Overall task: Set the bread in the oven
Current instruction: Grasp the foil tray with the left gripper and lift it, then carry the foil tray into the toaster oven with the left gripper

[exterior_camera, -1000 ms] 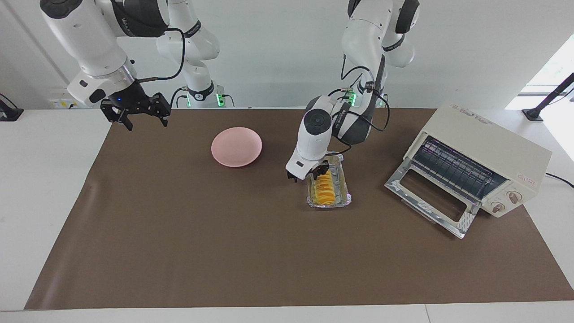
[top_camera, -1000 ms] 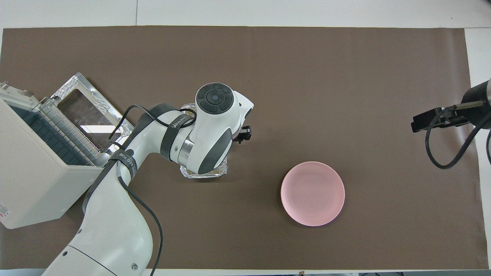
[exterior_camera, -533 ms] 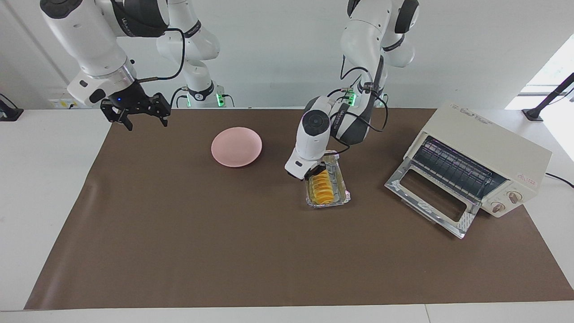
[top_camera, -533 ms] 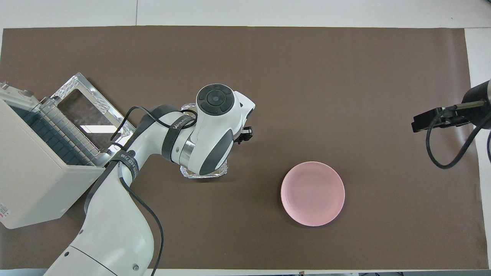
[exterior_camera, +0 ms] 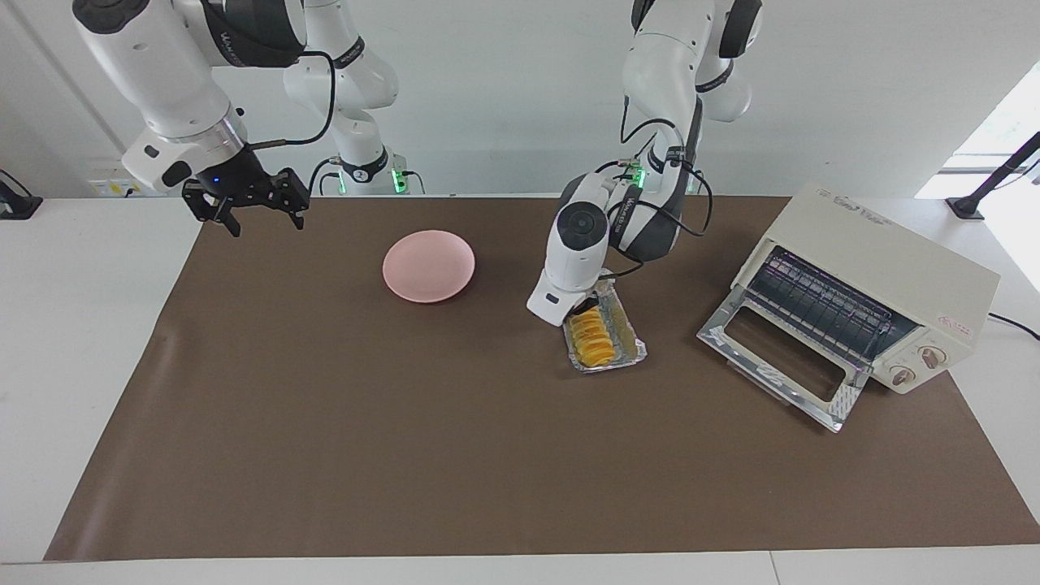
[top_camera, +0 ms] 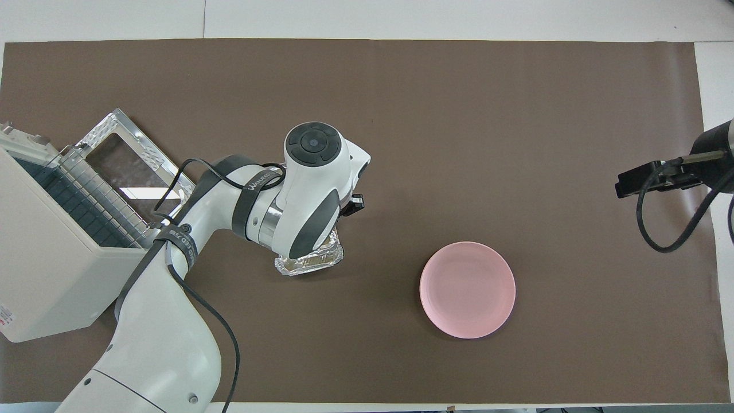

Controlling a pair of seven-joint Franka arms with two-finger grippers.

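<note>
The bread (exterior_camera: 591, 340), a ridged golden loaf, lies in a crinkled foil tray (exterior_camera: 631, 348) at mid-table. My left gripper (exterior_camera: 587, 306) is down at the long side of the tray facing the plate and is shut on the foil tray there. The tray sits skewed, its end away from the robots swung toward the oven. In the overhead view the left wrist hides the bread, and only one end of the foil tray (top_camera: 309, 263) shows. The cream oven (exterior_camera: 886, 276) stands at the left arm's end of the table with its glass door (exterior_camera: 780, 357) dropped open. My right gripper (exterior_camera: 268, 223) waits open over the mat's edge.
A round pink plate (exterior_camera: 428, 265) sits on the brown mat between the tray and the right arm's end. The oven (top_camera: 51, 258) is angled, its open door (top_camera: 129, 160) pointing toward the table's middle. A black stand (exterior_camera: 987, 191) is beside the oven.
The left gripper has closed on the tray's plate-side edge. The tray with the bread has swung and shifted a little toward the oven. The right arm has not moved.
</note>
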